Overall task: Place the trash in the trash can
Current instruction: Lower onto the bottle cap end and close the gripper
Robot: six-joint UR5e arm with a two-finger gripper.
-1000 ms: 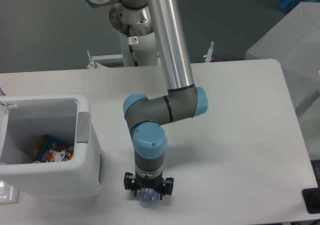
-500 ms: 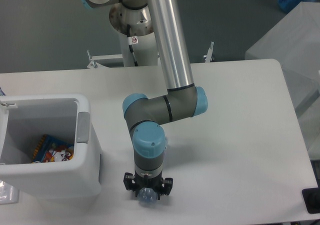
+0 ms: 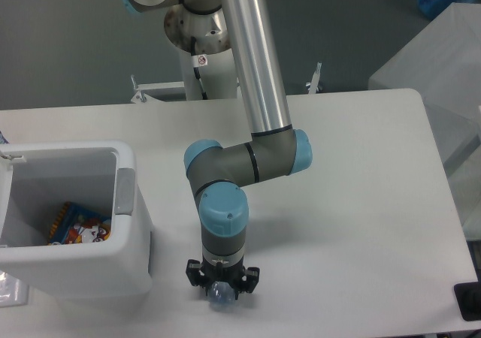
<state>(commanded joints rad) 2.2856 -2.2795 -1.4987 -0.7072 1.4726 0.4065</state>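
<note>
A: One arm in view, elbow bent, wrist pointing straight down near the front edge of the white surface (image 3: 361, 203). The tool (image 3: 222, 296) sits low, right at the surface.

B: State of the tool?

A: Its two black fingers (image 3: 194, 273) stand on either side of a clear, bluish rounded object, the bottle (image 3: 222, 297). They look drawn in against it, so I log it as pinching the bottle. Whether the bottle touches the surface I cannot tell; the wrist hides most of it.

B: Where is the bin?

A: White bin (image 3: 128, 259) at the left, well apart from the tool, with a grey tab (image 3: 125, 191) on the wall facing the arm. It runs off the left edge of the view.

B: Contents?

A: One blue snack packet (image 3: 79, 225) with a cartoon figure and a yellow-orange edge, lying on the bin floor toward the near right corner, partly hidden by the wall.

B: Anything else?

A: A small clear, crinkled scrap (image 3: 11, 293) shows at the lower left, just beside the bin's outer front wall. Too little is visible to identify it.
</note>
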